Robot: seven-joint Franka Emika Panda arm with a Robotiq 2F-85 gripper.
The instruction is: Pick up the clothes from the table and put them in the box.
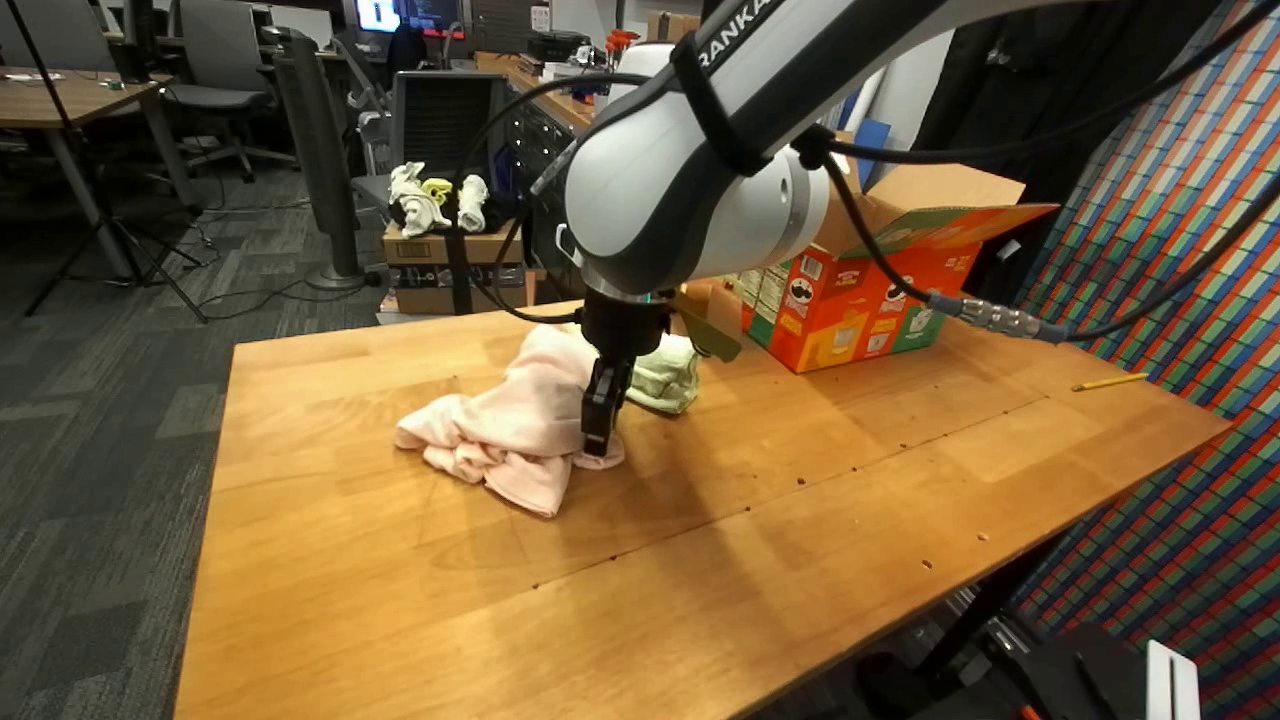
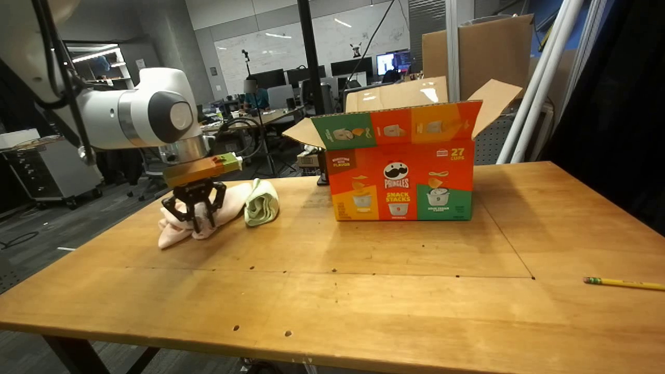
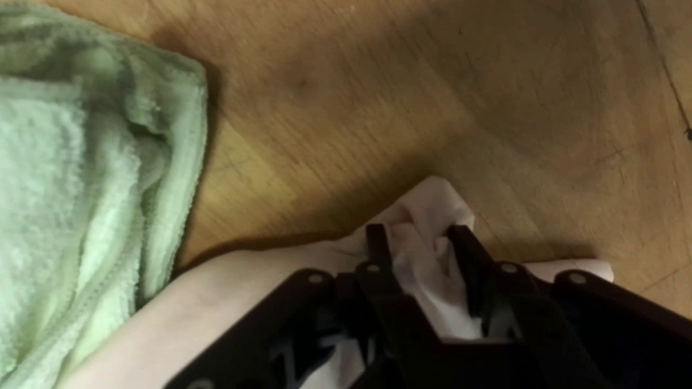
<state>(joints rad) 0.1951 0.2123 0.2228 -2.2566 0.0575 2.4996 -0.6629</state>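
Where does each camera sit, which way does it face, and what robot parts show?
Wrist view: wrist-mounted, aimed down at pink cloth and green cloth; only gripper shows.
An exterior view: raised, looking down across the table; arm and gripper show.
An exterior view: fairly low, facing the printed box; arm and gripper at left.
Both exterior views share arm, gripper, both cloths, box, pencil.

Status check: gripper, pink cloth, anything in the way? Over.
Gripper closing on pink cloth. Bulk resting on wooden table. Green towel close alongside, might drag along. Pringles box open.
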